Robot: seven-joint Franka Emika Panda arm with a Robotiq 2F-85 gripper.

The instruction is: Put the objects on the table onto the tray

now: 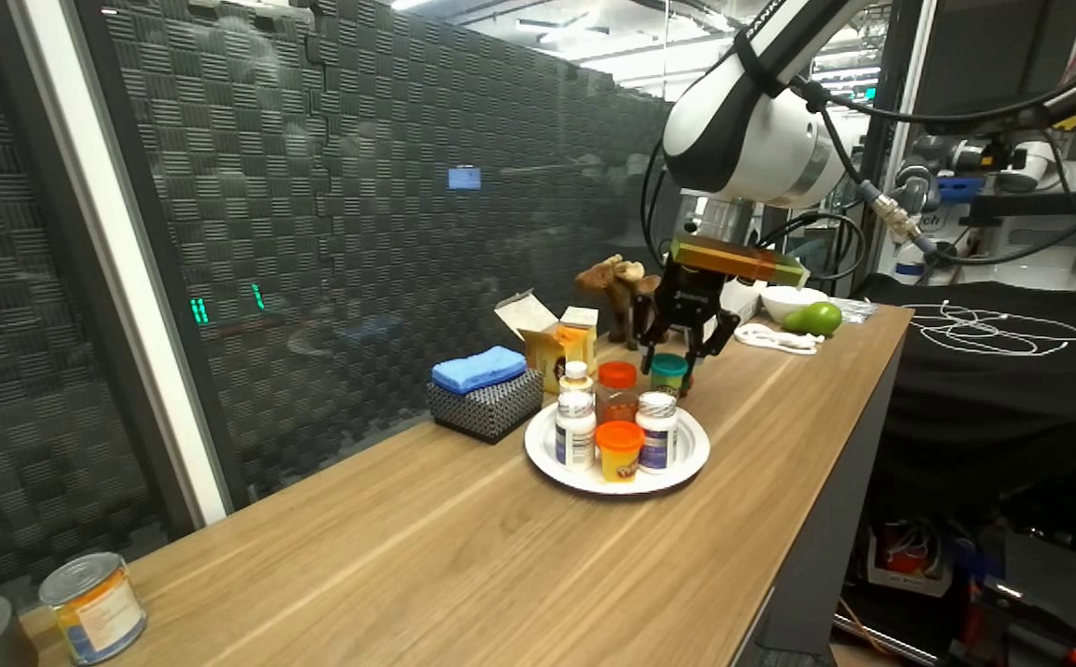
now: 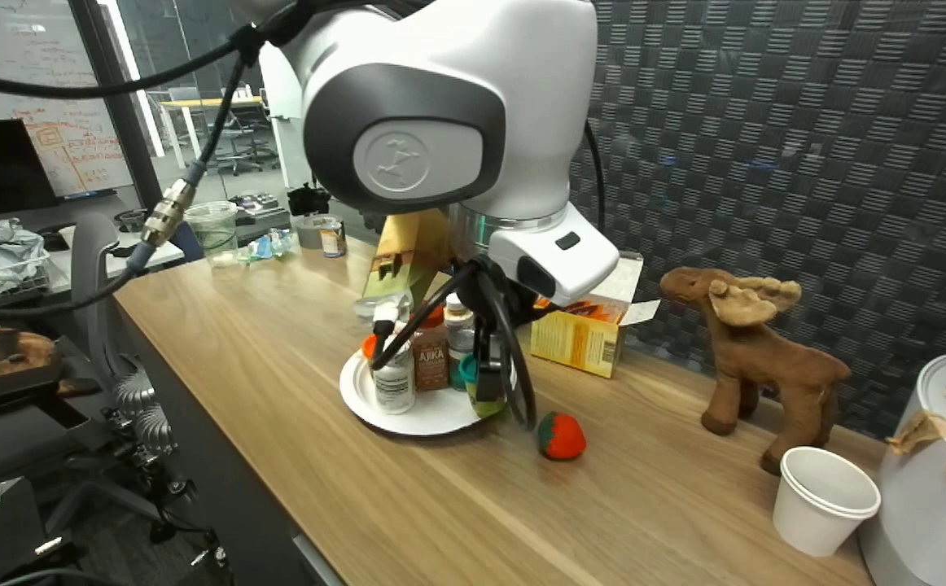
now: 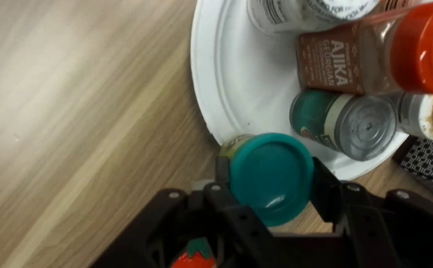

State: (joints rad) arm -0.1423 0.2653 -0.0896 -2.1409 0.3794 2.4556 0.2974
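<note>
The round white tray (image 1: 547,471) lies on the wood-grain table (image 1: 501,556). On it stand white pill bottles (image 1: 575,435), an orange-lidded cup (image 1: 619,454), a red-lidded jar (image 3: 330,59), a grey-topped green tin (image 3: 365,124) and a small bottle with a narrow cap (image 2: 458,325). My gripper (image 3: 269,175) points down and is shut on a teal-lidded cup (image 3: 272,182), one finger against each side of its lid. That cup is at the tray's rim in the wrist view. Whether its base touches the tray I cannot tell.
A red tomato-like object (image 2: 561,436) sits on the table close to the gripper. A yellow open box (image 2: 579,342), a patterned box with a blue cloth (image 1: 480,369) and a plush moose (image 2: 758,350) stand along the wall side. A tin can (image 1: 93,607) stands farther off.
</note>
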